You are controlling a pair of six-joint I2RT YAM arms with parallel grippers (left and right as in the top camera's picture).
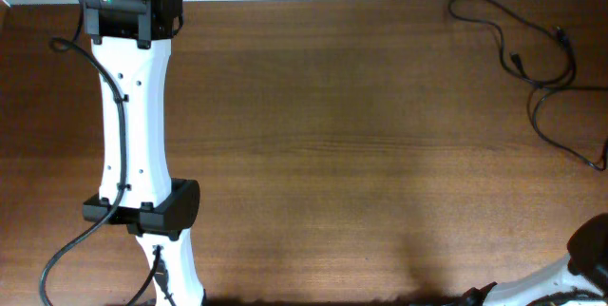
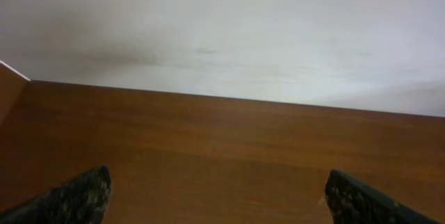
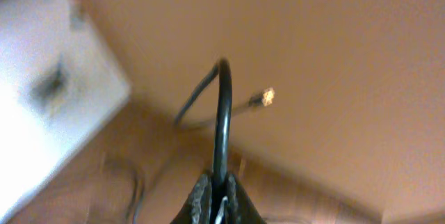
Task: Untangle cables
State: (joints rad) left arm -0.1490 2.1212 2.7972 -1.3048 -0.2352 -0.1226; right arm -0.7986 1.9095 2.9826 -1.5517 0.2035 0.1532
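- The left hand [image 2: 219,200] is released, fingers [image 2: 76,197] spread wide; the worktop [image 2: 222,140] is seen ahead of it.
- The right hand [image 3: 220,190] is clenched on a black cable [image 3: 222,120], which is arched upward from its fingers; a metallic plug [image 3: 267,97] is seen just beyond the arch.
- A looped cable [image 1: 532,70] is laid on the worktop, far to the right of the left hand.

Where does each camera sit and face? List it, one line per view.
Overhead: above, looking down at brown wooden table, thin black cords; white left arm shows.
Left wrist: high, facing along table to white wall; open left tool.
Right wrist: over right tool shut on one black cord.
Shared: overhead and left wrist both show the table.
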